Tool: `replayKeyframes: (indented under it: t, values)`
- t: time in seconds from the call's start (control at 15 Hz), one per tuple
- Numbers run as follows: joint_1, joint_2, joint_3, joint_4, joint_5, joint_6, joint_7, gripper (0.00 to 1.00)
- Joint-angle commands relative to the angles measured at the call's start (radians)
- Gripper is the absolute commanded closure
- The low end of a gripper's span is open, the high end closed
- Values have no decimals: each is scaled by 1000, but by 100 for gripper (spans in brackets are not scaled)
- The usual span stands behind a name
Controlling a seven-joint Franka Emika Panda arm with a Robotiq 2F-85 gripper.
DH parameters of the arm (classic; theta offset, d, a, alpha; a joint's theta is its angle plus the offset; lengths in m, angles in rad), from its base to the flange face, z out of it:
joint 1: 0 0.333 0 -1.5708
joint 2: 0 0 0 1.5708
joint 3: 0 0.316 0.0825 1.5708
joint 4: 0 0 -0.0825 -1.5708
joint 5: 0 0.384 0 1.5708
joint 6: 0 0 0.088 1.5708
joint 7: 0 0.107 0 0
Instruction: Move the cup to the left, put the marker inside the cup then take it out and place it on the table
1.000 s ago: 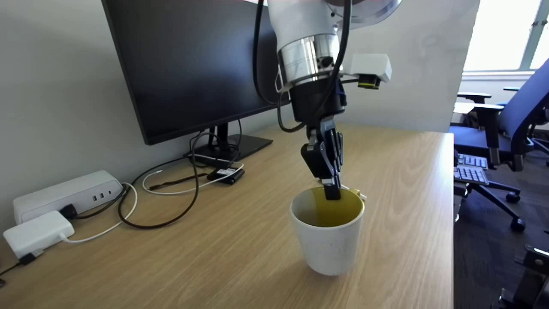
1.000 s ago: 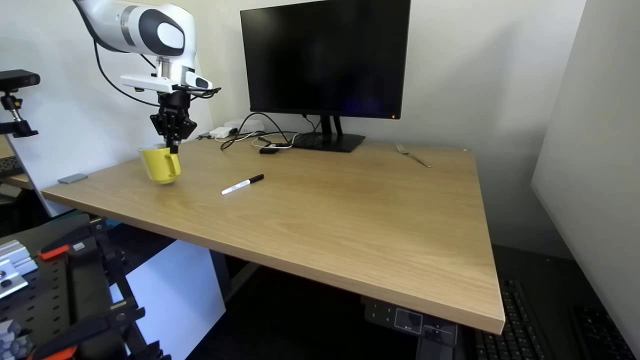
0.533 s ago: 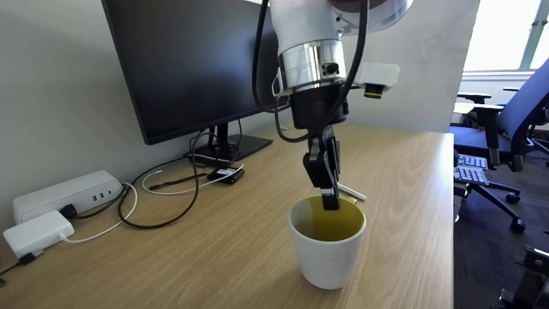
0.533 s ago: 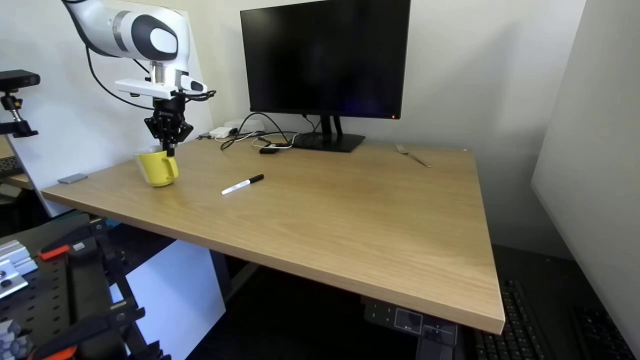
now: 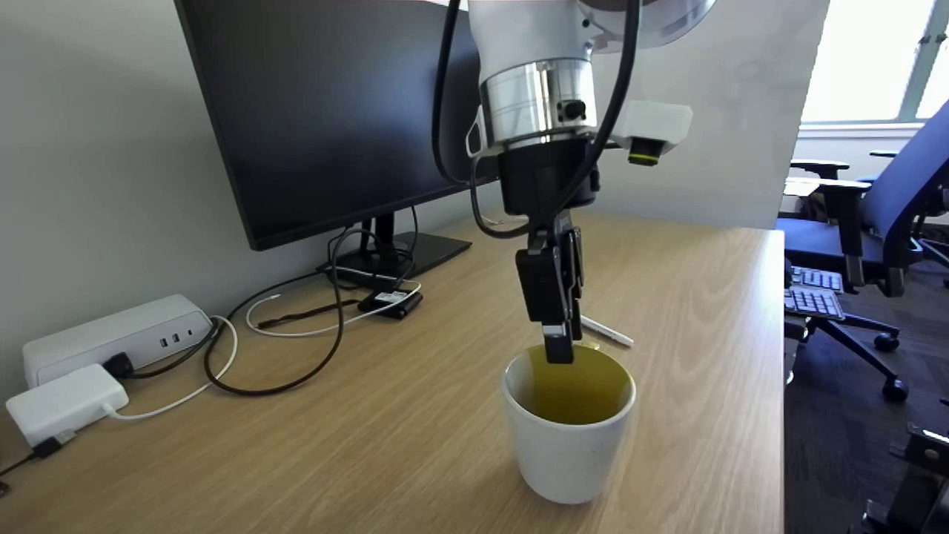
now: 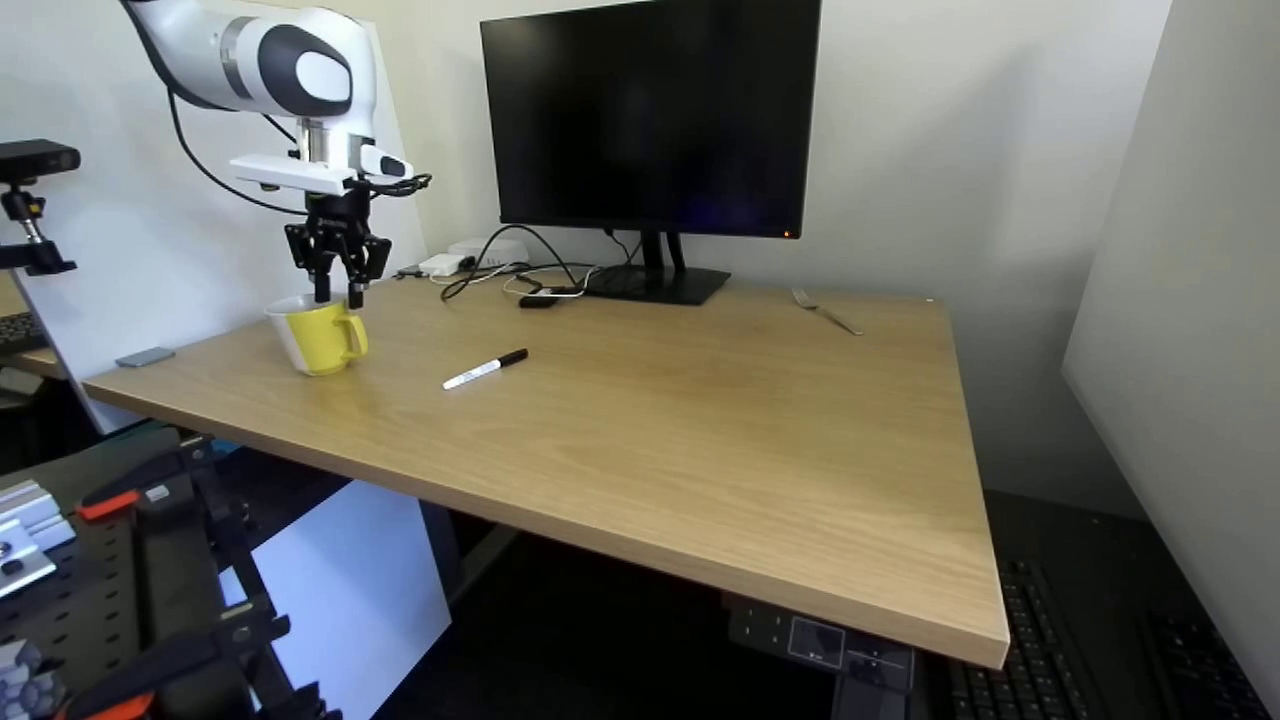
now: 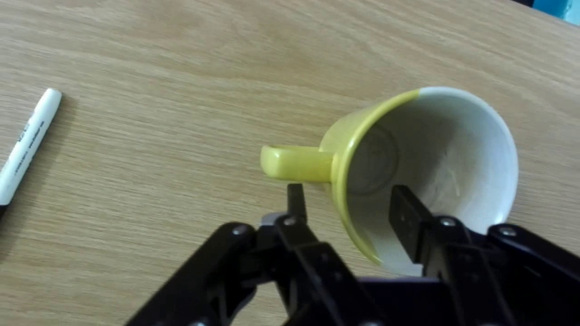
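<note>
You look down on the wood-grain table [image 7: 158, 113], where the cup [image 7: 435, 158] sits right of centre, its mouth facing you. The rim runs yellow on the handle side, white on the far one; the yellow handle points left. Your gripper [image 7: 349, 203] shows along the bottom edge, fingers spread: one tip overlaps the cup's opening, the other is outside it, just below the handle, and contact is unclear. Well apart, at the left edge, lies the marker [image 7: 30, 147], its white barrel printed in black. A blue object [image 7: 553, 7] shows at top right.
</note>
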Motion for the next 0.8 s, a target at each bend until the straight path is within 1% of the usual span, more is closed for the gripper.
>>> replayKeyframes:
  t: [0.0, 0.13, 0.2, 0.4, 0.6, 0.73]
  values:
    - [-18, -53, 11, -38, 15, 24, -28, 18]
    - [-20, -82, 6, -35, 11, 7, -23, 5]
    - [-22, -99, 2, -31, 7, -5, -19, 1]
    - [-34, -159, -13, -17, 0, -48, -17, 0]
    - [-65, -243, -53, -24, -17, -80, -22, 0]
    - [-93, -297, -91, -38, -41, -85, -19, 0]
